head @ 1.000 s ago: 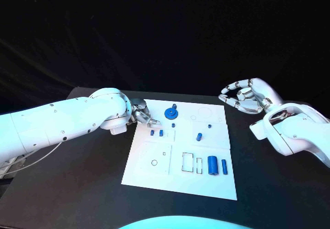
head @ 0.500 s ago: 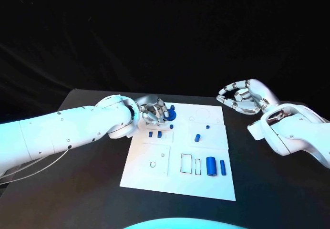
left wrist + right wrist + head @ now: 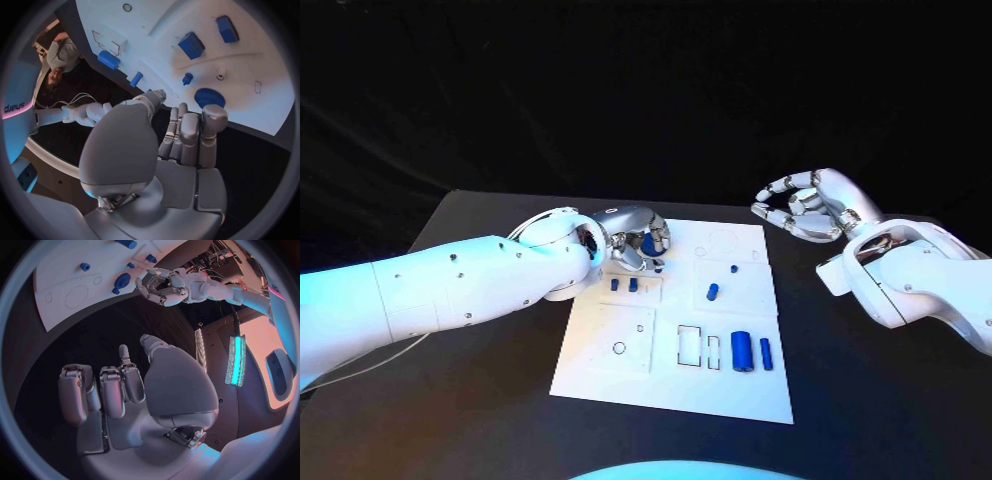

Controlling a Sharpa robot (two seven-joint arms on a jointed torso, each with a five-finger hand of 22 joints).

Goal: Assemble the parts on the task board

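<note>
Head view: the white task board (image 3: 625, 372) lies mid-table. The left hand (image 3: 635, 240) hovers over its far left corner, fingers curled, nothing visibly held. The right hand (image 3: 805, 205) hangs beyond the board's right edge, fingers curled in, empty. A blue cylinder (image 3: 741, 350) lies near the right edge, long axis toward the near edge.

Left wrist view: a blue gear (image 3: 205, 97) lies flat on the board just past the fingertips (image 3: 213, 113).

Right wrist view: the right hand (image 3: 125, 390) holds nothing.
</note>
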